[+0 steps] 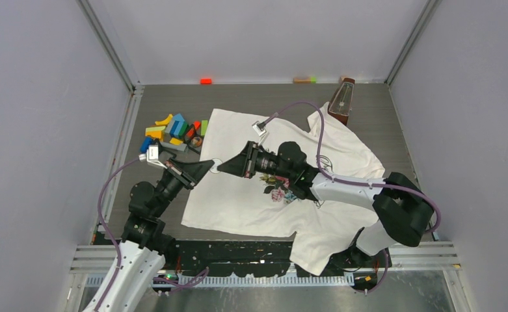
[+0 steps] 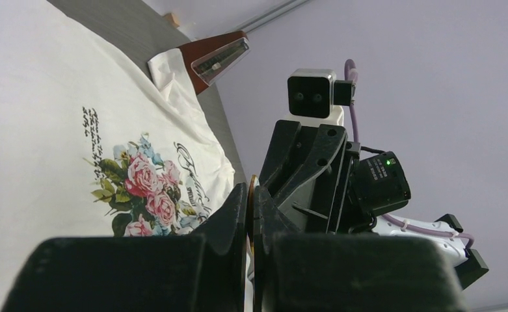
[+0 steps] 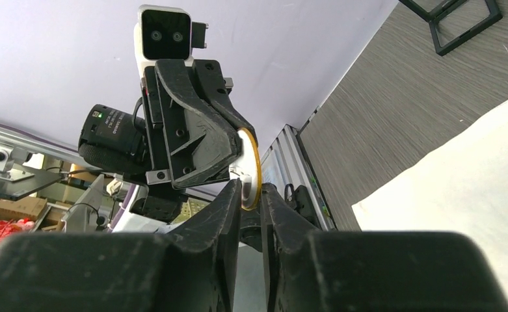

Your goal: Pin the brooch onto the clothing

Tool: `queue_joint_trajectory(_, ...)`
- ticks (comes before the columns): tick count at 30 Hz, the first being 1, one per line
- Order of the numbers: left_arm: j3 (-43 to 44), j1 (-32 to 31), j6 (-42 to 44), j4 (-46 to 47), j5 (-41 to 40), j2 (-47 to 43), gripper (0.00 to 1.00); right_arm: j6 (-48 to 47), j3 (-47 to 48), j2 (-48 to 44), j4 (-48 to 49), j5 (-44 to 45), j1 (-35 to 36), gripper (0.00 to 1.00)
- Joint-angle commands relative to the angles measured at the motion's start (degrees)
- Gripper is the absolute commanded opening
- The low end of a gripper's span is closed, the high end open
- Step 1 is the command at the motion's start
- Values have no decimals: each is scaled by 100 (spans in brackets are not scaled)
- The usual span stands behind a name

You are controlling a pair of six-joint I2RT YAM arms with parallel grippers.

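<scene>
Clothing [image 1: 238,195] lies flat, spread out. Right gripper [image 1: 226,166] above clothing's left edge, fingers almost closed, about to pinch brooch. Left gripper [image 1: 205,169] just off same edge, pinching brooch. Brooch [image 3: 250,170] small, round, gold rim, up in air over clothing's left edge, not touching it.

Risks:
- grippers tug different ways, brooch slips, falls
- loose clothing bunches under push, pin misses

The bench [image 1: 394,110] is dark grey with a wood-grain surface. A white shirt [image 1: 238,201] lies spread flat across its middle, print up, with one part reaching past the near edge at lower centre. A heap of coloured blocks [image 1: 173,130] sits in the upper left, just beside the shirt. A brown metronome [image 1: 342,101] stands at upper right by the shirt's edge. A red block [image 1: 205,81] and a tan-and-green block [image 1: 305,79] lie along the far edge.
</scene>
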Motion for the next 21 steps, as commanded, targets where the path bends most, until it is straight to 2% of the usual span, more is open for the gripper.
queue_joint_trajectory(1, -85, -2, -2, 354, -39, -4, 0, -14, 88, 71, 550, -142, 13, 21)
queue_joint_trajectory(6, -72, -2, 29, 389, 162, 134, 0, -185, 85, -40, 435, -93, 6, 3)
queue_joint_trajectory(7, -57, -2, 70, 366, 239, 182, 0, -237, 79, -76, 391, -78, 1, 2)
queue_joint_trajectory(8, -21, -2, 169, 314, 400, 241, 4, -364, 77, -175, 220, -70, -32, 1)
queue_joint_trajectory(9, 48, -2, 305, 166, 531, 303, 15, -512, 99, -306, 90, -61, -58, 1)
queue_joint_trajectory(11, 269, -2, 586, -312, 720, 418, 48, -797, 157, -574, -545, -39, -209, 1)
queue_joint_trajectory(12, 414, -2, 764, -573, 820, 472, 66, -947, 208, -668, -1221, -56, -363, 1)
queue_joint_trajectory(13, 577, -2, 985, -837, 937, 527, 77, -1315, 356, -857, -1654, -63, -443, 1)
queue_joint_trajectory(14, 759, -2, 1247, -1177, 1043, 641, 85, -1531, 551, -941, -2529, -40, -569, 1)
queue_joint_trajectory(15, 961, -2, 1551, -1498, 1147, 752, 89, -2010, 677, -1079, -3016, -42, -634, 1)
queue_joint_trajectory(17, 1383, -2, 2244, -2071, 1444, 1043, 93, -2663, 1037, -1181, -4805, -140, -862, 0)
queue_joint_trajectory(21, 1912, -2, 3201, -2563, 2297, 1791, 98, -3544, 1506, -1156, -6479, -856, -1198, 0)
